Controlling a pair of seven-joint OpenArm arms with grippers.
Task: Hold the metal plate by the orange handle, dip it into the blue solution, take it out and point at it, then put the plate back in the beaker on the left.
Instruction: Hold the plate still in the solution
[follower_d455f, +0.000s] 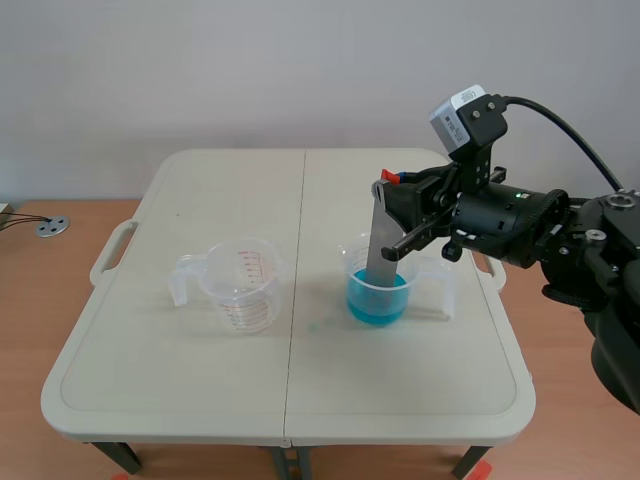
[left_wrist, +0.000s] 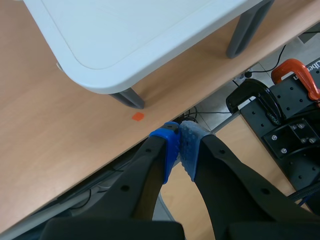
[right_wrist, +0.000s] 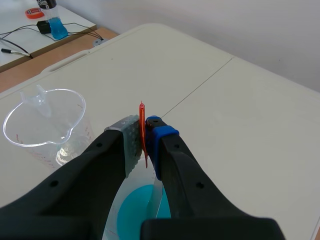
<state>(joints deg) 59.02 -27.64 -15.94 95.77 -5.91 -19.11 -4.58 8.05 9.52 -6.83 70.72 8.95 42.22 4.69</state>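
The metal plate (follower_d455f: 381, 248) is standing with its lower end in the blue solution (follower_d455f: 377, 301) inside the right-hand beaker (follower_d455f: 434, 282). The right gripper (right_wrist: 144, 139) is clamping its orange handle (right_wrist: 142, 125). A second clear beaker (follower_d455f: 240, 287) is sitting to the left on the tabletop (follower_d455f: 180, 400). The left gripper (left_wrist: 179, 141), fingers pressed together, is hanging off the table's corner.

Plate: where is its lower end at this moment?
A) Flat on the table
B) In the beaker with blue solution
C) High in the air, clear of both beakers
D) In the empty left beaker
B: in the scene view the plate stands with its lower end inside the blue beaker, and the right gripper is shut on its orange handle.
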